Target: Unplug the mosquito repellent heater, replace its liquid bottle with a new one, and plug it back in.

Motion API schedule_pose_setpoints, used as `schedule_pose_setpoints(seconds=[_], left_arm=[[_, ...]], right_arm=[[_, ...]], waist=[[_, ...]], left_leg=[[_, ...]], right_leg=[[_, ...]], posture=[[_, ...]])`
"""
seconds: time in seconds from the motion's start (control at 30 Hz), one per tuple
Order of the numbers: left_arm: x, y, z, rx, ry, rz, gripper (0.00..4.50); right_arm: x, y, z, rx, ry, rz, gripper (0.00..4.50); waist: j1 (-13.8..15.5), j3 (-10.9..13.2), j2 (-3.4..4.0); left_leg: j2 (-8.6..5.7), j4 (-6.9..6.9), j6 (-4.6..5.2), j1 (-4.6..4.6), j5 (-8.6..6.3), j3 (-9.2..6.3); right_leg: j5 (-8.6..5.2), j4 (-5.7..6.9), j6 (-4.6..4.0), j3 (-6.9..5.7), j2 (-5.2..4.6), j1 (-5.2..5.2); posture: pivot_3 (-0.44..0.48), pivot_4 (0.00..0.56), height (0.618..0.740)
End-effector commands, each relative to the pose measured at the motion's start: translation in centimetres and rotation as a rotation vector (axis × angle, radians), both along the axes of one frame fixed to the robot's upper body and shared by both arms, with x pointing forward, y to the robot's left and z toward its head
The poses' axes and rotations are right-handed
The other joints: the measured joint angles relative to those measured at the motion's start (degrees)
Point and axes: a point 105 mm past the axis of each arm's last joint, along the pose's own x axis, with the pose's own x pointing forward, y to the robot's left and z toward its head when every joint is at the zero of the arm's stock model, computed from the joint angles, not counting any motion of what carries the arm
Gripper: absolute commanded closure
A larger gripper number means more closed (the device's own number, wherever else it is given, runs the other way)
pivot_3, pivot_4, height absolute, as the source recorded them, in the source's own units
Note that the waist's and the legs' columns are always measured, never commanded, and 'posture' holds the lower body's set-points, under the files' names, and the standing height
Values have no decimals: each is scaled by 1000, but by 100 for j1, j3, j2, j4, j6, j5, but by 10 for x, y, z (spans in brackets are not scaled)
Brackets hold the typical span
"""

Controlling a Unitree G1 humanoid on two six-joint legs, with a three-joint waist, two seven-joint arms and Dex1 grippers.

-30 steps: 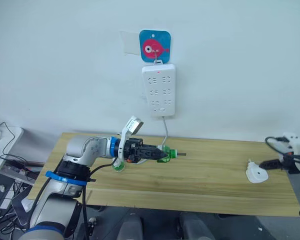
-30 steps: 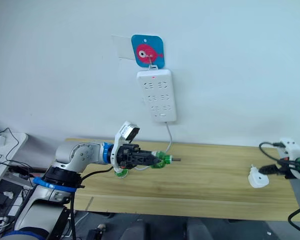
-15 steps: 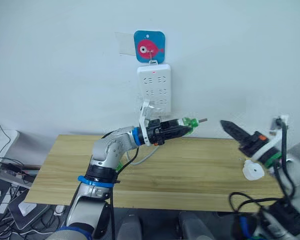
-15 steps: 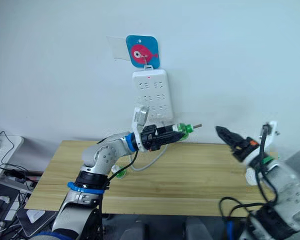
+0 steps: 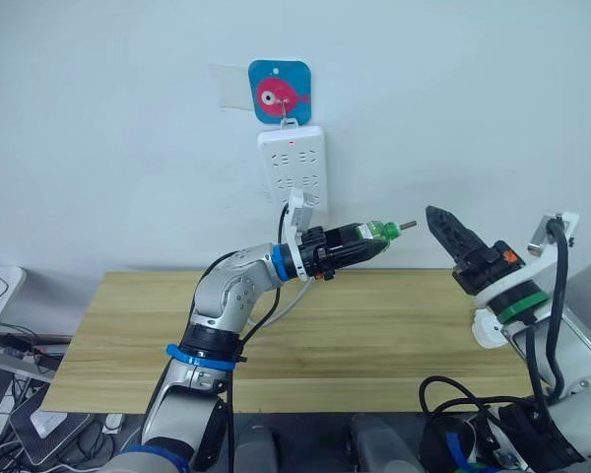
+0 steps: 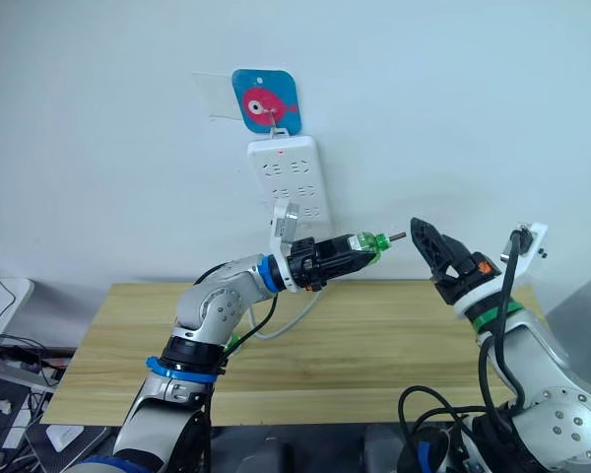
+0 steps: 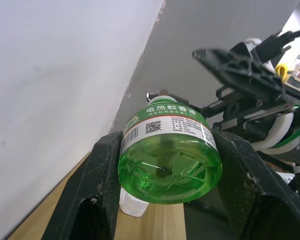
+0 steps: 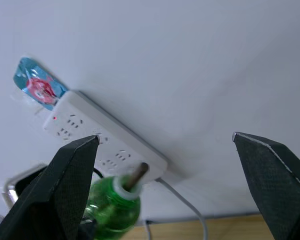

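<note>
My left gripper is raised in front of the wall and shut on a green liquid bottle. The bottle lies sideways, and its wick points right toward my right gripper. In the left wrist view the bottle sits clamped between both black fingers. My right gripper is lifted to the same height, a short gap right of the wick, and it is open with nothing in it. The mosquito repellent heater, small and white, lies on the table's right end, partly hidden behind my right arm.
A white multi-socket power strip hangs on the wall from a blue fish hook, just above and behind the bottle. Its white cable drops onto the wooden table.
My left gripper has moved the bottle sideways and lifted it a little higher above the table. My right arm rose from the table's right end toward the wick. The camera also shifted.
</note>
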Motion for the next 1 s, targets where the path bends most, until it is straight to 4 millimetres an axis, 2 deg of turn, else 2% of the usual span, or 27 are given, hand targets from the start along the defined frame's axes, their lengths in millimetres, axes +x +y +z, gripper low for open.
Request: schedule_pose_setpoints(seconds=[0.03, 0.27, 0.4, 0.47, 0.57, 0.7, 0.87, 1.0], left_arm=[[-4, -4, 15, -18, -69, -5, 2244], [9, 9, 14, -12, -52, 69, 2244], [14, 15, 15, 2, -67, 81, 2244], [14, 16, 14, 13, -78, 73, 2244], [14, 15, 15, 12, -92, 72, 2244], [12, 12, 17, 1, -114, 79, 2244], [10, 8, 17, -8, -125, 94, 2244], [7, 7, 17, -13, -127, 96, 2244]], right_arm=[[-8, 35, -16, 310, 86, 108, 21], [-9, -13, -18, 250, 145, 98, 21], [-6, -44, -24, 151, 224, 191, 21], [-6, -51, -25, 126, 257, 257, 21], [-4, -46, -22, 111, 253, 323, 21], [-1, -26, -17, 137, 216, 362, 21], [2, 4, -11, 209, 193, 364, 21], [6, 12, -8, 235, 199, 333, 21]], waist=[[-24, 1, -1], [-26, 10, 1], [-53, 17, -8], [-45, 18, -9], [-47, 20, -12], [-24, 21, -14], [50, 25, -20], [62, 26, -23]], left_leg=[[0, -1, 0, -1, 0, 0], [-3, -13, 2, -20, -2, 0], [-42, -6, 3, -13, -2, 11], [-45, -5, 5, -14, -1, 12], [-44, -9, 6, -13, -1, 10], [-43, -13, 9, -17, -3, 6], [-42, -13, 9, -23, -3, 0], [-44, -11, 8, -25, -3, 1]], right_leg=[[0, 0, 0, -1, 0, 0], [-3, -37, 7, -1, -6, -1], [-10, -53, 67, 14, -44, 12], [-5, -69, 75, 16, -44, 19], [-4, -79, 76, 18, -42, 23], [-3, -84, 74, 17, -40, 21], [-3, -87, 74, 10, -41, 20], [-2, -88, 74, 10, -46, 19]], posture=[[-50, 144, 740], [-59, 146, 740], [-72, 144, 740], [-72, 144, 740], [-63, 147, 740], [-41, 151, 740], [-32, 152, 740], [-30, 152, 740]])
